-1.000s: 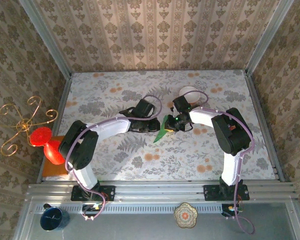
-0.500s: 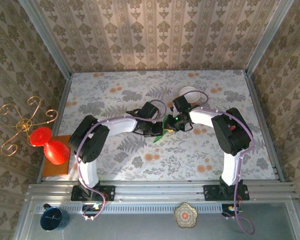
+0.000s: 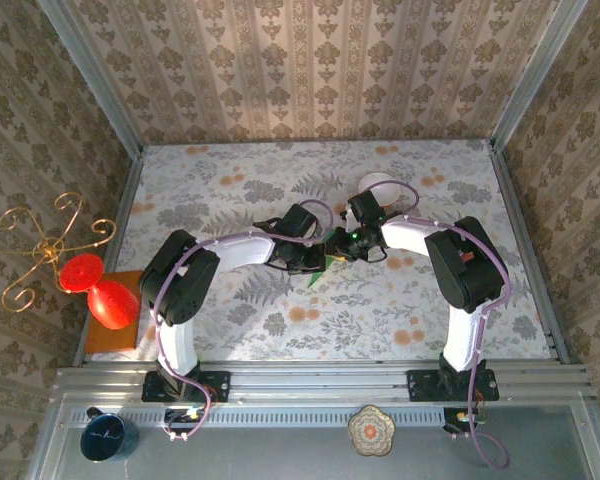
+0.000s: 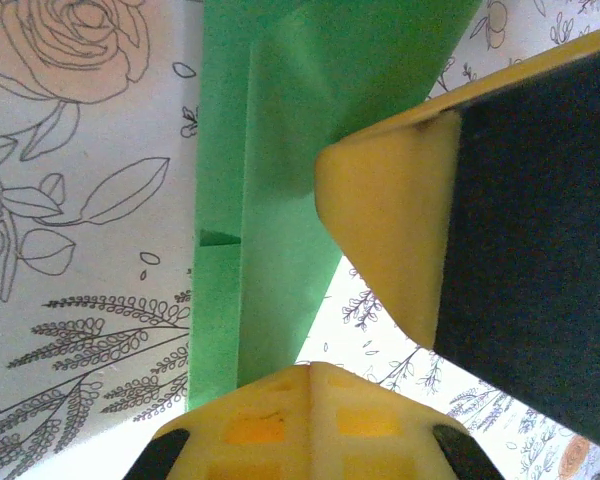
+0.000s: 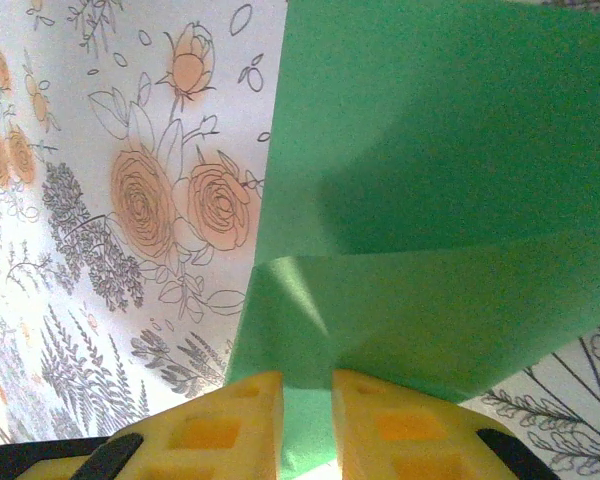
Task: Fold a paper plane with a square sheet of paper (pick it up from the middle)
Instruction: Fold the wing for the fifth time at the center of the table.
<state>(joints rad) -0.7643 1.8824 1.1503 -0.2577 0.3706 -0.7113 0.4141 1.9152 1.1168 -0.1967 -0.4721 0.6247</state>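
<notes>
A white bowl [image 3: 378, 183] sits on the floral tablecloth [image 3: 230, 190], a red vase [image 3: 98, 290] on an orange board [image 3: 102, 342].

Bent inward from both sides, left arm [image 3: 230, 250] and right arm [image 3: 420, 232], wrists nearly nose to nose. On the left gripper [image 4: 305, 372]: fingers pressed flat together, nipping the folded green paper [image 4: 270, 200] right at the tips. On the right gripper [image 5: 306, 385]: fingers a thin slit apart, paper loose beneath, running forward from the tips.
</notes>
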